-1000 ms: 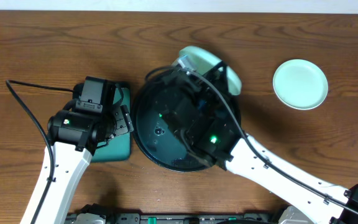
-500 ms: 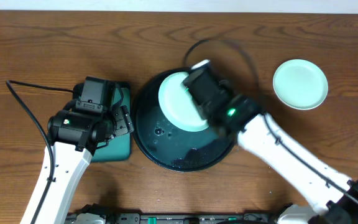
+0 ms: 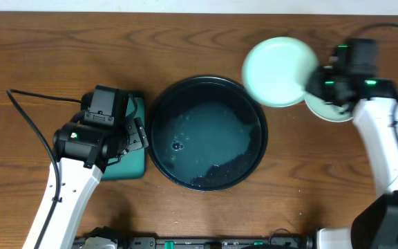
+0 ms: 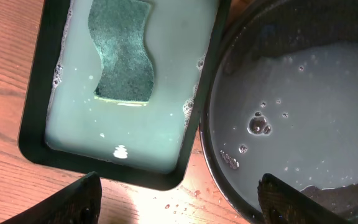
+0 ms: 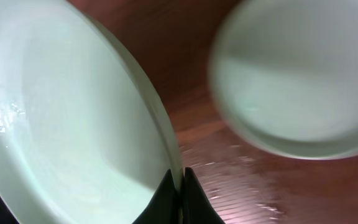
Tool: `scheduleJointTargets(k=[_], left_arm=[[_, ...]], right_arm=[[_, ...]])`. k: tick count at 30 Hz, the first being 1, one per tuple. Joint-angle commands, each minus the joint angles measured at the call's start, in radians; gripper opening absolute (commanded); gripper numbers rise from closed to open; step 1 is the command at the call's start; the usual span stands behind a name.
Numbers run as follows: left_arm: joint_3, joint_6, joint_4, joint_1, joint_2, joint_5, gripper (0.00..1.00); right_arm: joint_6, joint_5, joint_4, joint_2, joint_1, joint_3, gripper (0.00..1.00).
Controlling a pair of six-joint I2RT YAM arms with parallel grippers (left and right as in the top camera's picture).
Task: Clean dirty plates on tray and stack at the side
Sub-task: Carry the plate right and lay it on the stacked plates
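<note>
One mint plate is off the black tray — my right hand, clamped on its rim, has swung it right, just beside the second plate on the bench. Stacking looks next. My left hand hangs open — over the sponge.

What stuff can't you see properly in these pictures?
Overhead: left arm covers most of the sponge tray.
Overhead: right arm hides part of the plate on the table; right wrist view blurs it.
Right wrist: frame edges cut off the held plate.
Left wrist: top edge cuts off the sponge.
</note>
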Motion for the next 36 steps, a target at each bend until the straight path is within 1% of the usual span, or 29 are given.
scheduleJointTargets(k=[1, 5, 10, 17, 22, 24, 25, 26, 27, 28, 30, 33, 35, 36], left_arm=[[-0.003, -0.009, -0.003, -0.002, 0.005, -0.005, 0.81], [-0.003, -0.009, -0.002, -0.002, 0.005, -0.005, 0.81], [-0.003, -0.009, -0.002, -0.002, 0.005, -0.005, 0.81], [-0.003, -0.009, -0.002, -0.002, 0.005, -0.005, 0.81], [-0.003, -0.009, -0.003, -0.002, 0.005, -0.005, 0.81], [-0.003, -0.009, -0.003, -0.002, 0.005, -0.005, 0.81], [-0.003, -0.009, -0.003, -0.002, 0.005, -0.005, 0.81], [-0.003, -0.009, -0.003, -0.002, 0.005, -0.005, 0.81], [-0.003, -0.009, -0.003, -0.002, 0.005, -0.005, 0.81], [-0.003, -0.009, -0.003, -0.002, 0.005, -0.005, 0.81], [-0.003, -0.009, -0.003, -0.002, 0.005, -0.005, 0.81], [-0.003, -0.009, -0.003, -0.002, 0.005, -0.005, 0.81], [-0.003, -0.009, -0.003, -0.002, 0.005, -0.005, 0.81], [-0.003, -0.009, -0.003, -0.002, 0.005, -0.005, 0.81]], right_arm=[[0.039, -0.112, -0.008, 0.059, -0.137, 0.006, 0.01], [0.027, -0.150, -0.021, 0.147, -0.277, 0.006, 0.01], [0.028, -0.195, 0.002, 0.268, -0.381, 0.006, 0.01], [0.030, -0.226, 0.076, 0.357, -0.417, 0.006, 0.01], [0.107, -0.238, 0.137, 0.368, -0.414, 0.006, 0.01], [0.132, -0.238, 0.151, 0.368, -0.414, 0.006, 0.05], [0.137, -0.237, 0.153, 0.368, -0.414, 0.006, 0.11], [0.137, -0.237, 0.153, 0.368, -0.414, 0.006, 0.24], [0.137, -0.237, 0.153, 0.368, -0.414, 0.006, 0.34], [0.137, -0.237, 0.151, 0.368, -0.414, 0.006, 0.36], [0.137, -0.238, 0.144, 0.368, -0.414, 0.006, 0.38], [0.133, -0.259, 0.122, 0.367, -0.414, 0.007, 0.38], [0.115, -0.304, 0.114, 0.367, -0.414, 0.011, 0.32], [0.114, -0.325, 0.105, 0.366, -0.414, 0.018, 0.32]])
